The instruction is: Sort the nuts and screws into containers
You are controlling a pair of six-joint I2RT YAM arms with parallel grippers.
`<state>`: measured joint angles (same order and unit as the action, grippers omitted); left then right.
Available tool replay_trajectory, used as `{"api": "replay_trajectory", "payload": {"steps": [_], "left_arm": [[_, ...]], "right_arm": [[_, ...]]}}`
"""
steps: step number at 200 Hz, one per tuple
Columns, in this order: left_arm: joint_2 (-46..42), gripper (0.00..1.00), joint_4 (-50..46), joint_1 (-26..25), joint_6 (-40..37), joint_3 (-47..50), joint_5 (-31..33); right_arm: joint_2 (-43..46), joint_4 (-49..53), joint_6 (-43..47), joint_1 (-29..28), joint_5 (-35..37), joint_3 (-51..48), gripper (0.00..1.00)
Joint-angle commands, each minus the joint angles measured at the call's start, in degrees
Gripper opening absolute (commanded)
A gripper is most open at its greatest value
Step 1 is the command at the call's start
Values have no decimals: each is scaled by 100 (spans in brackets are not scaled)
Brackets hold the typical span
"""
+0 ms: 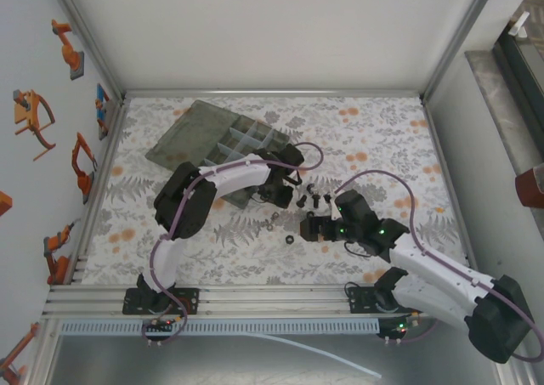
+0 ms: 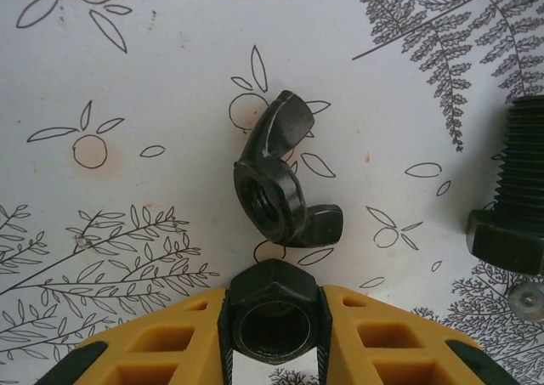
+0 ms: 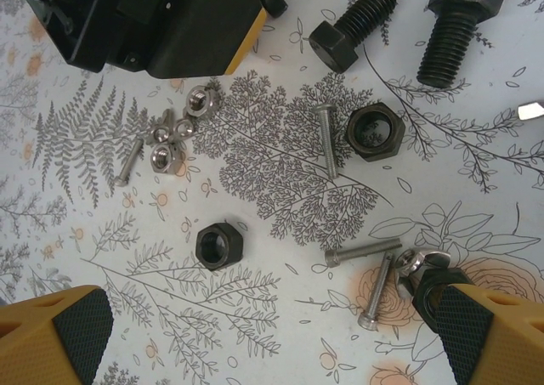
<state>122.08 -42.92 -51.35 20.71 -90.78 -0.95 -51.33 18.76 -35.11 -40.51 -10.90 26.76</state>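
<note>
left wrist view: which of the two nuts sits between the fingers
The plain hex nut at the bottom, between the yellow fingers; the wing nut with curved ears lies free beyond it.

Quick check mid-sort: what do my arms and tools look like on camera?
Left arm and right arm: white links, black joints, a purple cable along each. Green lights glow on the right wrist. Tool fingers are yellow, with black knurled pads.

Both arms, the left arm [image 1: 234, 177] and the right arm [image 1: 433, 270], have white link covers and black joints. A thin purple cable [image 1: 374, 173] loops along each one. The pincer fingers [image 2: 153, 347] are yellow, with hollow cells and black textured pads [image 3: 81, 334].
</note>
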Motion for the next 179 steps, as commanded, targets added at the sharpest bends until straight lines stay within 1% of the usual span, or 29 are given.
{"api": "replay_trajectory", "payload": {"steps": [1,49,82,109,135,160,179], "left_arm": [[-89,22,-169,-6,-15,-113,7],[-663,20,17,11,104,71,-81],[-1154,20,46,189,133,210,-113],[-1611,20,35,535,173,495,-24],[-2062,20,-132,920,285,790,120],[-2353,20,-403,1237,428,1003,338],[-2484,20,-511,1495,522,1192,493]], "right_arm": [[132,0,-38,35,106,20,99],[96,94,58,35,129,126,99],[-103,106,138,35,158,308,99],[-365,78,274,35,99,596,99],[-692,-194,449,34,-95,914,100],[-1314,-330,559,34,-408,1425,99],[-1729,-615,564,26,-706,1674,99]]}}
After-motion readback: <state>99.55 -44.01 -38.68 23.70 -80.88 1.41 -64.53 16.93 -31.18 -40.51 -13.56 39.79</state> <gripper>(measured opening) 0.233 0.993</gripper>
